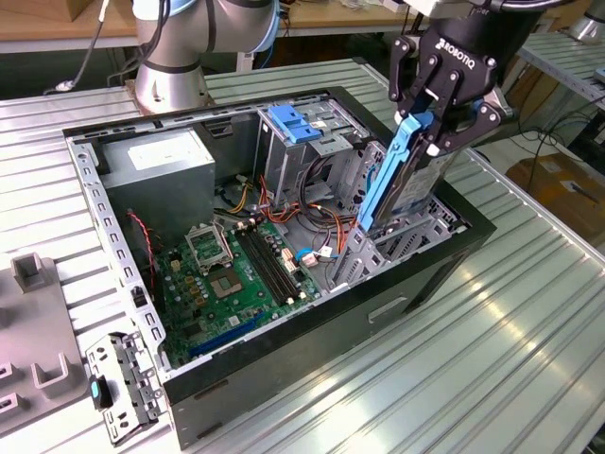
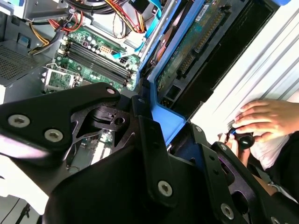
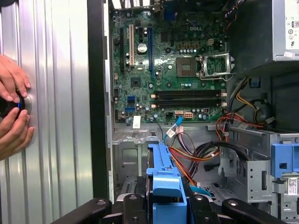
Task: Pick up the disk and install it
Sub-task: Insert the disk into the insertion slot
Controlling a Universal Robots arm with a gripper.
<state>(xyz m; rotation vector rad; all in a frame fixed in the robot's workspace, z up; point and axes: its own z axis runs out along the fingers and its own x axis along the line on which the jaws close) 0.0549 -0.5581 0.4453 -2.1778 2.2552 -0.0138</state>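
Exterior view: black two-finger gripper [image 1: 427, 142] pinches the flat, silver-metal, blue-bracketed disk [image 1: 388, 187], tilted on edge over the open black computer case's [image 1: 284, 374] corner bay. Second wrist view adds the disk's green circuit-board face [image 2: 194, 42] and a person's hand [image 2: 264, 122].

Gripper [image 1: 423, 132] downward, jaws clamped

- ribbed aluminium table [image 1: 492, 312] is spanning the whole foreground, slats catching bright glare
- wooden bench [image 1: 47, 24] is running along the back
- brown cardboard [image 1: 562, 184] is lying low at the exterior view's right
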